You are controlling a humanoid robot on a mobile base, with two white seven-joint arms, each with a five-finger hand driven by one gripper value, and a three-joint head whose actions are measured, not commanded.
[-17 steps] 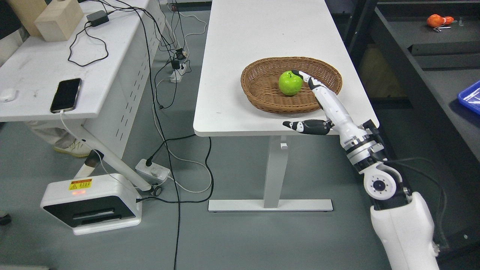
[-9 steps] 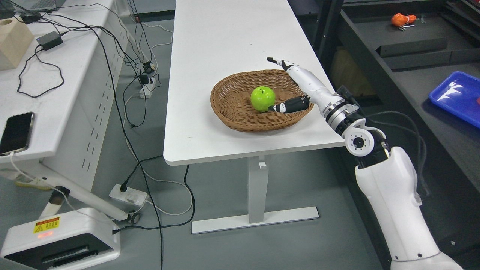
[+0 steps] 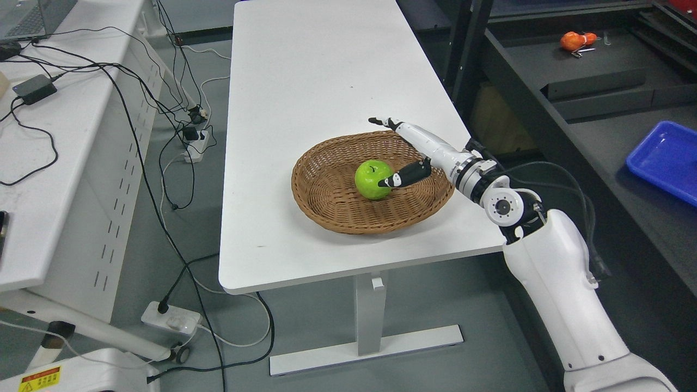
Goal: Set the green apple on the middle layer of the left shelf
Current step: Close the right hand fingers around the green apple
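Green apple (image 3: 373,179) sits inside the wicker basket (image 3: 326,204), roughly mid-basket, stem dimple up. Basket is on the white counter (image 3: 305,81), toward the near right part of the top, its right rim close to the counter's right edge. Right robot hand (image 3: 416,155) reaches in over the basket's right rim from the right arm (image 3: 561,294), which comes up from the lower right. Hand is spread and gripping nothing: the dark thumb (image 3: 403,176) points left with its tip touching or just at the apple's right side, while the long white fingers (image 3: 397,126) stretch out straight past the basket's far rim, well clear of the apple. Apple not lifted, resting on the basket floor. Left arm not seen. Dark shelving (image 3: 544,71) stands right of the counter, with an orange object (image 3: 574,40) on its far surface and a blue tray (image 3: 665,159) at the right edge. Left side has another white desk (image 3: 49,179) with a black power adapter (image 3: 34,88) and tangled cables (image 3: 136,98) trailing to a floor power strip (image 3: 170,319).
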